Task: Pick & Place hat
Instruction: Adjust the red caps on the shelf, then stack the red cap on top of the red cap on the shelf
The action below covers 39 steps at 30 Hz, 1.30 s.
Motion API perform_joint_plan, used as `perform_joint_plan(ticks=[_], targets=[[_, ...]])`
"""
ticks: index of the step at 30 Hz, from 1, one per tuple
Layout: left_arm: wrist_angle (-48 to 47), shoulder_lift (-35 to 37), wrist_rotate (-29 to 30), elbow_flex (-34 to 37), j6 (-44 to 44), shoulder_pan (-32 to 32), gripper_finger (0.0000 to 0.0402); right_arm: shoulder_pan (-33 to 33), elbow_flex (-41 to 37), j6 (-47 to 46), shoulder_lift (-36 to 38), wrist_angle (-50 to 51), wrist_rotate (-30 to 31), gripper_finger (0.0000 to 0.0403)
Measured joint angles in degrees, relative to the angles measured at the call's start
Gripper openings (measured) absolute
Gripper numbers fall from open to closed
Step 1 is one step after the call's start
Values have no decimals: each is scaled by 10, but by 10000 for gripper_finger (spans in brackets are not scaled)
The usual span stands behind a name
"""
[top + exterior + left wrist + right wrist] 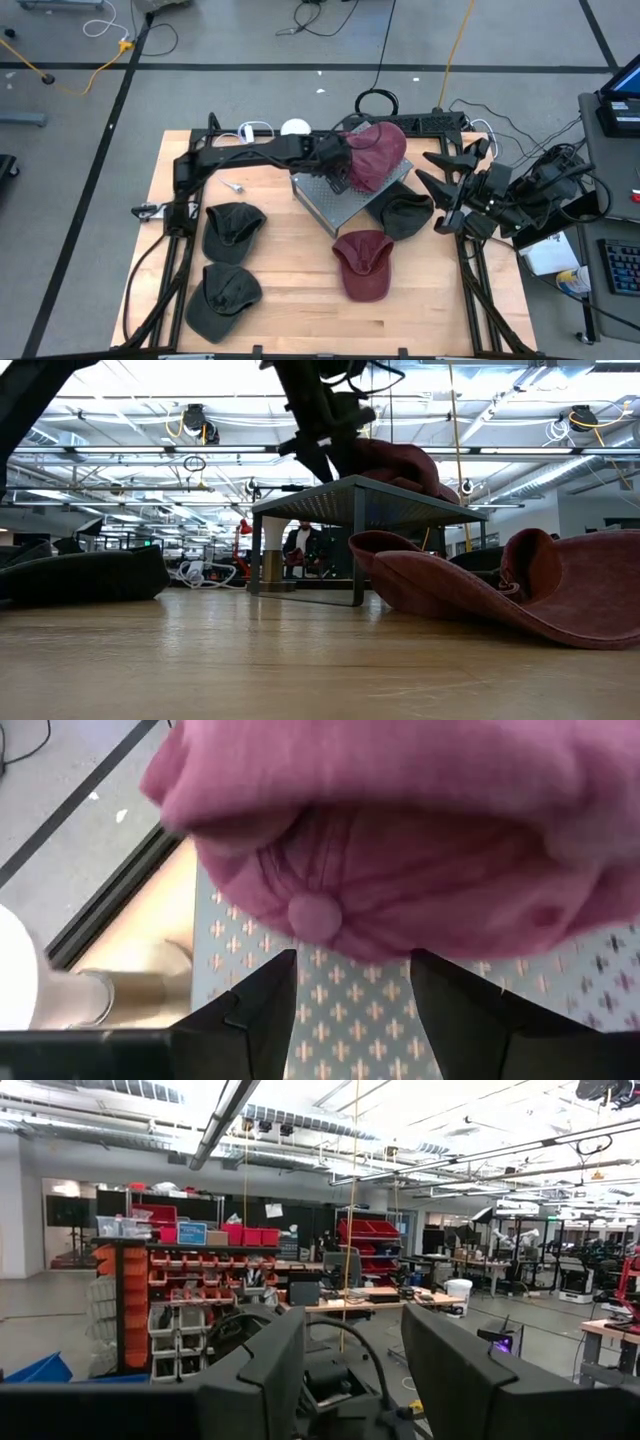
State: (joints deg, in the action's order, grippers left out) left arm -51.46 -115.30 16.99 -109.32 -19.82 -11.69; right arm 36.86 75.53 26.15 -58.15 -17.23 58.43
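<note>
Maroon hat [378, 155]: on the grey perforated stand [340, 195], at the stand's far right corner, near the far edge of the wooden table [300, 310]. It lies directly ahead of the left gripper [340, 168], touching or just off the fingertips; its crown button [314, 917] faces the fingers in the left wrist view. Long axis and brim direction: cannot tell, the cloth is bunched.

Left gripper: fingers parted, nothing between them; whether the tips touch the cloth cannot be told. Left arm [250, 152]: stretched from the table's left edge toward the right, low over the stand.

Right gripper [455, 190]: at the table's right edge, fingers apart, holding nothing.

Second maroon hat [363, 262]: on the table, nearer than the stand. Dark hats [232, 228] lie toward the near left corner.
</note>
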Motion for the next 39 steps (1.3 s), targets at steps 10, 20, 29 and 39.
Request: perform_joint_plan(ticks=[10, 20, 29, 39], targets=[[144, 0, -23, 0, 0, -13, 191, 0, 0, 13, 4, 0, 0, 160], [63, -7, -50, 0, 6, -9, 171, 0, 0, 16, 4, 0, 0, 160], [-53, 6, -122, 0, 3, -8, 170, 0, 0, -70, 5, 93, 17, 160], [-117, 24, -200, 0, -5, 34, 170, 0, 0, -317, 4, 269, 16, 160]])
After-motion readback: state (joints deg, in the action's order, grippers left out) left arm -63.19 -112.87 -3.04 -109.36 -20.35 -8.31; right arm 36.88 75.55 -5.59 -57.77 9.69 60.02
